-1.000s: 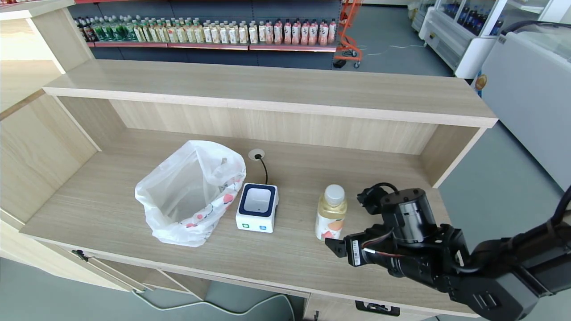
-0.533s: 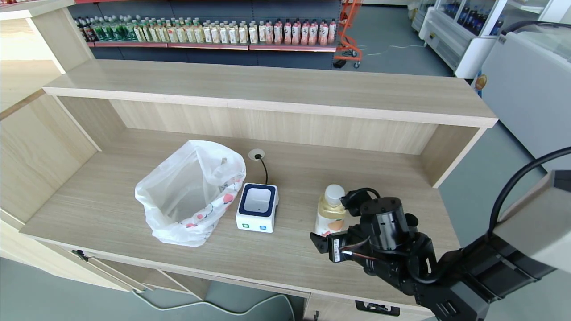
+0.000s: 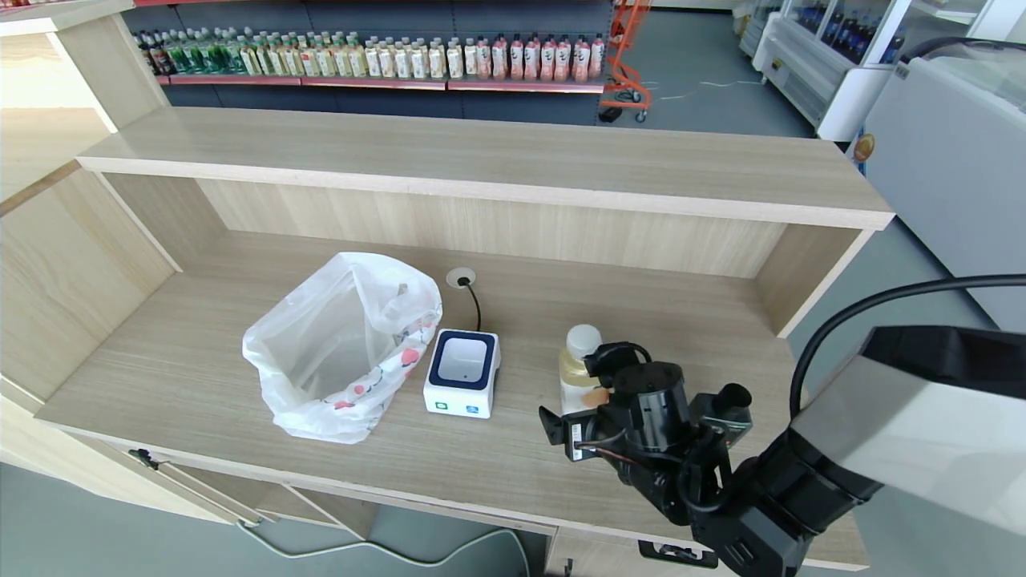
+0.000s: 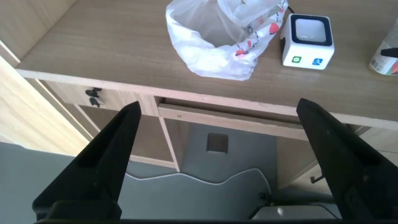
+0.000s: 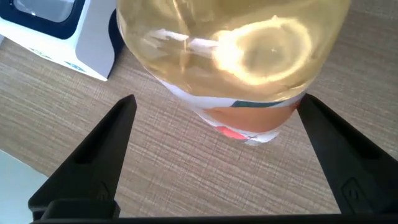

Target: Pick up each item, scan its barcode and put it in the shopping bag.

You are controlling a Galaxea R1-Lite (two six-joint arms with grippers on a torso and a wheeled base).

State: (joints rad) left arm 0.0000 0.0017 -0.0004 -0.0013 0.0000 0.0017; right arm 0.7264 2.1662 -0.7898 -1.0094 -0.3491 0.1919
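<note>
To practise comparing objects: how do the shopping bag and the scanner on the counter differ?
The shopping bag is soft and crumpled; the scanner is a rigid box. The shopping bag is larger than the scanner. A cable leaves the scanner, none the shopping bag. Both are mostly white and stand on the counter.

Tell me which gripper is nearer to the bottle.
Right. The right gripper is right at the bottle, jaws open toward it. The left gripper hangs in front of the counter edge, near the shopping bag, well away from the bottle.
</note>
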